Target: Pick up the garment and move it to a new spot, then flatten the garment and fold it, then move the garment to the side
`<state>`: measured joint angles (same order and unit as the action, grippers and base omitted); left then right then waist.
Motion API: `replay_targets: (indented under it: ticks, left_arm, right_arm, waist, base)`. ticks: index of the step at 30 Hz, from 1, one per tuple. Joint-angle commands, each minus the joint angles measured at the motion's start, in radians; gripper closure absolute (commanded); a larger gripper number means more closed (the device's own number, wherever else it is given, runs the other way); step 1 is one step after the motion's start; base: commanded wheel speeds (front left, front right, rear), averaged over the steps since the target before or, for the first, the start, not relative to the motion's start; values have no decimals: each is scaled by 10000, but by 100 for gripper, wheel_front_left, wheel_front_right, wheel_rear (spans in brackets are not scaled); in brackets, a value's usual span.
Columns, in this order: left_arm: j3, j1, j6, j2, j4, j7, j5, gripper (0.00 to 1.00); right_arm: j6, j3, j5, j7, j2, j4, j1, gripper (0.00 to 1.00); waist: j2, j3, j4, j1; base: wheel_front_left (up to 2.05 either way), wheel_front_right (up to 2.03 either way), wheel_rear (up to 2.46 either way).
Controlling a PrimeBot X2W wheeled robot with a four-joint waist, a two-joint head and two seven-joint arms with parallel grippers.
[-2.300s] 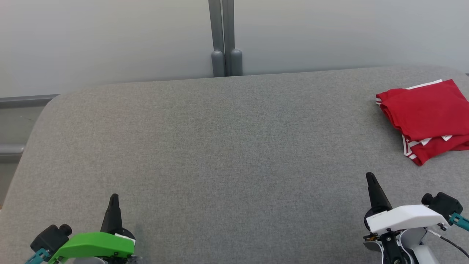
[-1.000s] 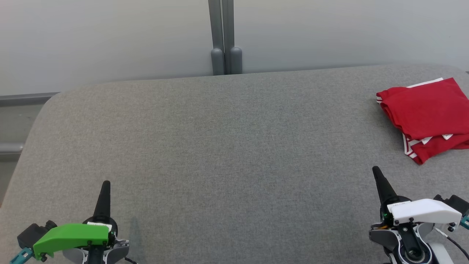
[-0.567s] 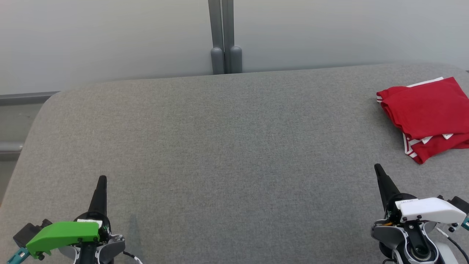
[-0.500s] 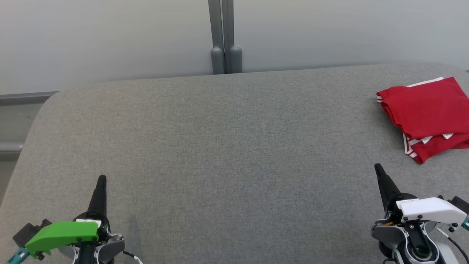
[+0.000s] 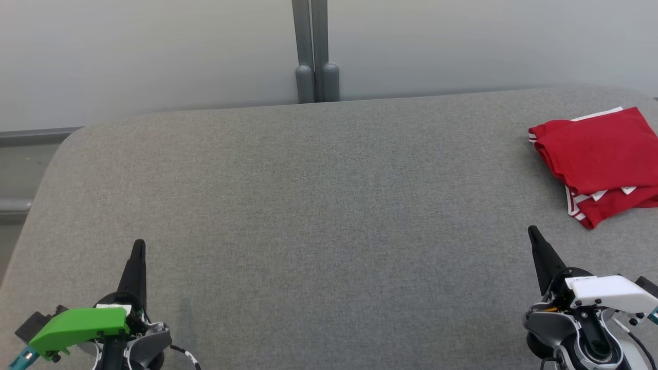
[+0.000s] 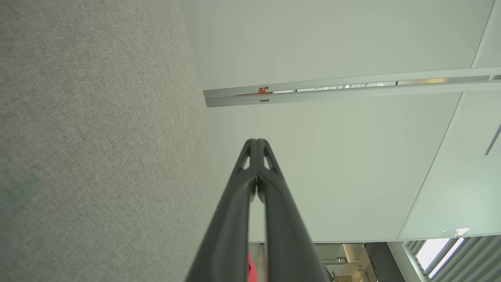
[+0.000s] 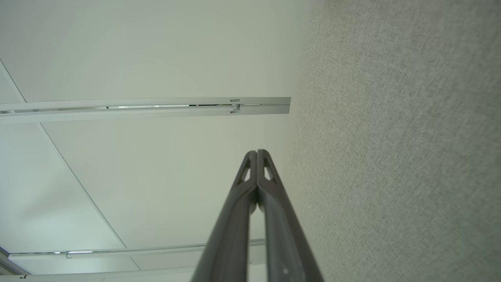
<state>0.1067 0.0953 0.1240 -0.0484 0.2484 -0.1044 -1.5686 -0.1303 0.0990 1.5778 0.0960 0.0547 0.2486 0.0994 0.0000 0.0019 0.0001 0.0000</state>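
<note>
The red garment point(image 5: 596, 159) is lying folded at the table's point(image 5: 329, 205) far right, the left gripper point(image 5: 138, 246) and right gripper point(image 5: 532, 232) are hovering closed and empty, so the task is seemingly finishing, needing only parked arms.

No legible text, no signs (any view)

soft red cloth garment point(image 5: 596, 154), matt grey woven table cover point(image 5: 329, 205) (faintly fuzzy)
</note>
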Motion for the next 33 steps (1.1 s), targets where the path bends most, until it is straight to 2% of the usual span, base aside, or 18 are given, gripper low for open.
replay_targets:
  ticks: [1,6,33]
  left_arm:
    - [69,192,79,-33,-42,-67,-240,100]
    - [114,197,110,-33,-45,-142,-489,100]
    - [105,192,103,-33,-44,-131,-444,100]
  right_arm:
    - [-7,48,189,79,41,-66,128,100]
    - [-7,93,485,160,37,-75,125,100]
    - [-7,121,396,170,6,-70,118,100]
  waist:
    - [0,3,0,0]
    - [0,12,-1,0]
    - [0,12,-1,0]
  base:
    - [0,0,0]
    - [0,0,0]
    - [0,0,0]
